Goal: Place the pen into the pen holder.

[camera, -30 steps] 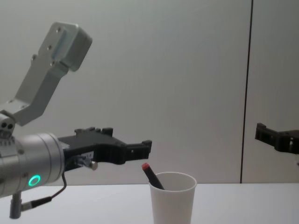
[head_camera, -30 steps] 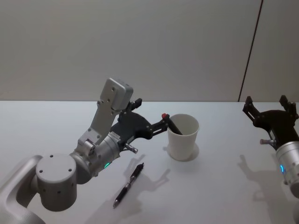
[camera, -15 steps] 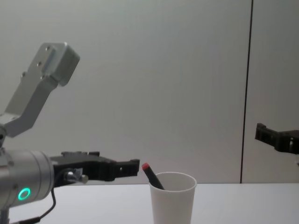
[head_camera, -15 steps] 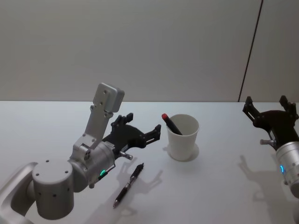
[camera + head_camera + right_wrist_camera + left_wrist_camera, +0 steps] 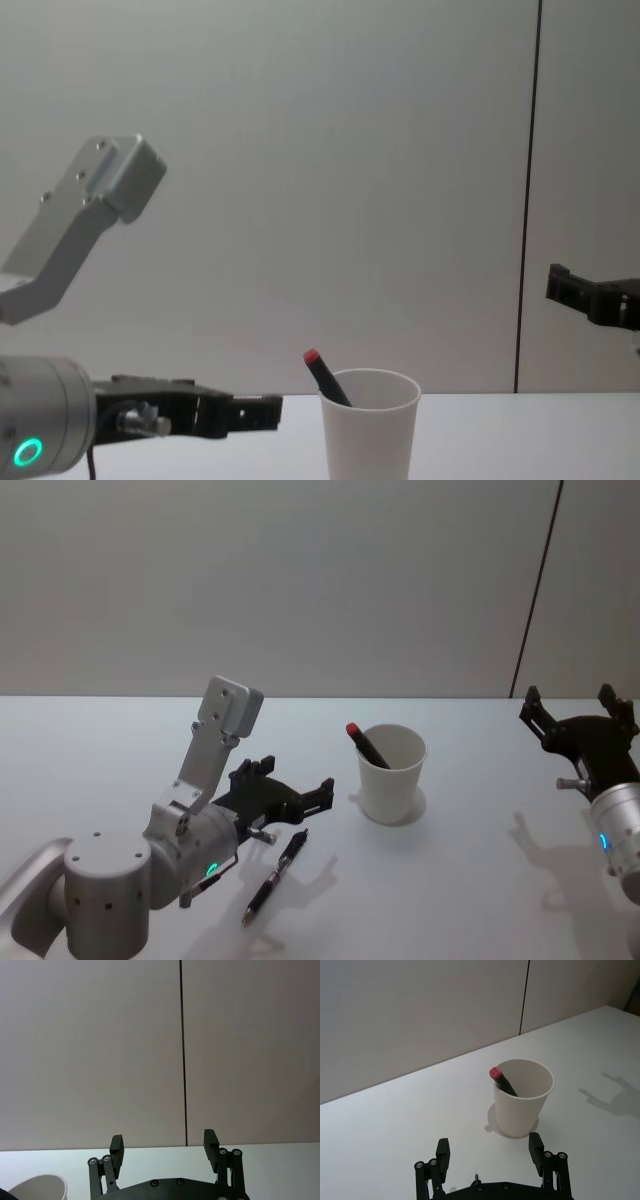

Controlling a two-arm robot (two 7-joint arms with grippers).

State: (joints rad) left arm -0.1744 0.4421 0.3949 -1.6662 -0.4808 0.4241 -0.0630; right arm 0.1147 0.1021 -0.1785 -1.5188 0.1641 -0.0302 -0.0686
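Note:
The pen [image 5: 366,746], black with a red end, stands leaning inside the pen holder [image 5: 392,777], a white paper cup on the table. Its red end pokes above the rim on the left. Pen [image 5: 503,1082] and pen holder [image 5: 522,1105] also show in the left wrist view, and the chest view has the pen [image 5: 323,373] and the pen holder [image 5: 368,432] from the side. My left gripper [image 5: 296,775] hangs open and empty, low over the table, a short way left of the cup [image 5: 489,1145] [image 5: 262,410]. My right gripper [image 5: 567,698] is open, raised at the far right [image 5: 163,1140] [image 5: 562,284].
A second dark pen [image 5: 275,878] lies flat on the white table [image 5: 470,880], just in front of my left gripper. A grey wall stands behind the table, with a dark vertical seam [image 5: 535,590] at the right.
My left gripper has drawn back from the cup toward me and sunk lower. The pen stays leaning in the cup. The right arm has not moved.

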